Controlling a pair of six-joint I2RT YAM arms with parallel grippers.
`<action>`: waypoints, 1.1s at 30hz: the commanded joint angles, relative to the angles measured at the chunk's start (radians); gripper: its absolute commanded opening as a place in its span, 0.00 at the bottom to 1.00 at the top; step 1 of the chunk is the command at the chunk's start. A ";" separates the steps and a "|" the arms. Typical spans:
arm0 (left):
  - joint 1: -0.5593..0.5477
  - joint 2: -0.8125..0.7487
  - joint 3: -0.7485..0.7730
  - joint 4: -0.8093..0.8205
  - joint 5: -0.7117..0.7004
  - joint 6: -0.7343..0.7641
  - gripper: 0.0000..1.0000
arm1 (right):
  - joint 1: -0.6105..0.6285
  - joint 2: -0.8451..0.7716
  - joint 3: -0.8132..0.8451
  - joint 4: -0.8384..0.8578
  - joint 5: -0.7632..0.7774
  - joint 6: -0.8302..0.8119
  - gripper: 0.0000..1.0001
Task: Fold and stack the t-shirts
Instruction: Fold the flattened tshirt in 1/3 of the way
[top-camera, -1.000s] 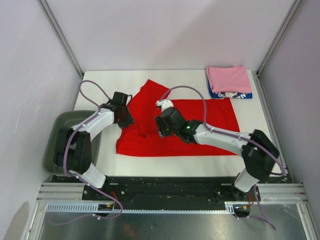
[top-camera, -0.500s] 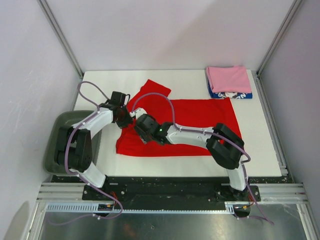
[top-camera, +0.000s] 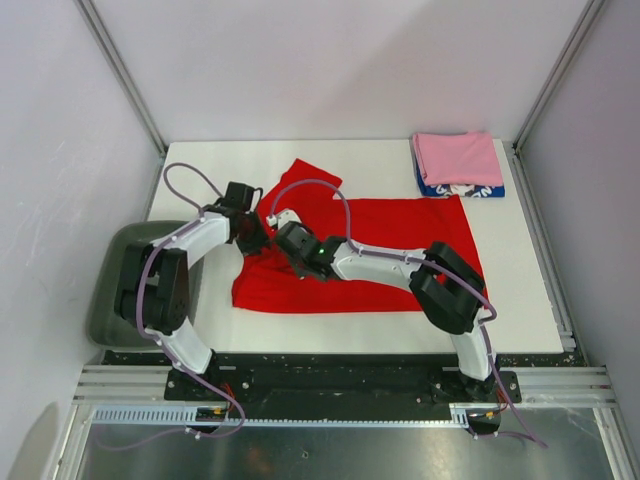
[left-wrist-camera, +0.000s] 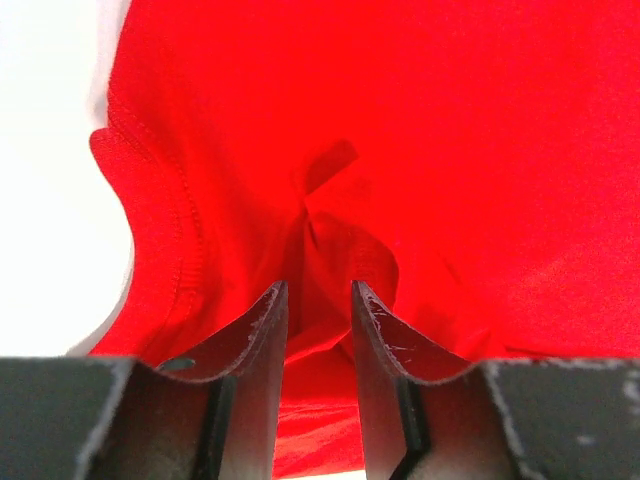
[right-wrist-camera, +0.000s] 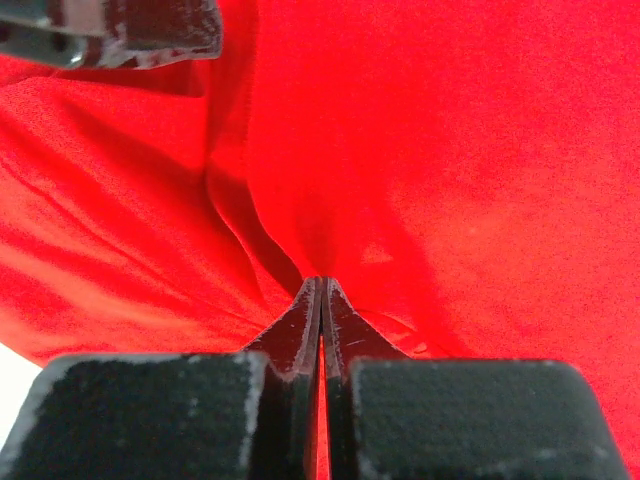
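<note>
Stacking is partly done. At the far right corner of the desk (top-camera: 220, 170), the pink t-shirt (top-camera: 457, 157) lies folded on top of the blue t-shirt (top-camera: 470, 189), of which only a strip with white print shows along the near edge. Those two look finished.

The red t-shirt (top-camera: 420, 225) is the one in hand. It lies spread across the middle of the desk, plain side up, with one flap turned toward the far left, so it is not yet a tidy packet. Its fold seems to be at an early step, and both arms meet over its left part.

The right gripper (right-wrist-camera: 320, 285) has its fingers pressed together, and creases in the red cloth run into the tips, so it appears to be pinching a fold of the shirt. The left gripper (left-wrist-camera: 318, 290) sits just beside it near the shirt's left hem. Its fingers stand apart with a pucker of red cloth in the gap, and the views do not show whether they bear on that cloth.

What is left, judging from this layout, is to complete the folds of the red shirt and carry it onto the pink-and-blue pile. The grey-green tray (top-camera: 98, 300) sits off the left edge of the desk, behind the left arm.
</note>
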 joint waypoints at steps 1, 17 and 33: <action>0.005 0.021 0.042 0.026 0.028 0.031 0.36 | -0.029 -0.028 0.024 -0.022 0.034 0.033 0.00; 0.004 0.101 0.122 0.028 0.008 0.041 0.36 | -0.119 -0.082 0.012 -0.040 0.049 0.071 0.00; 0.002 0.159 0.178 0.027 0.021 0.057 0.27 | -0.143 -0.084 0.011 -0.032 0.028 0.078 0.00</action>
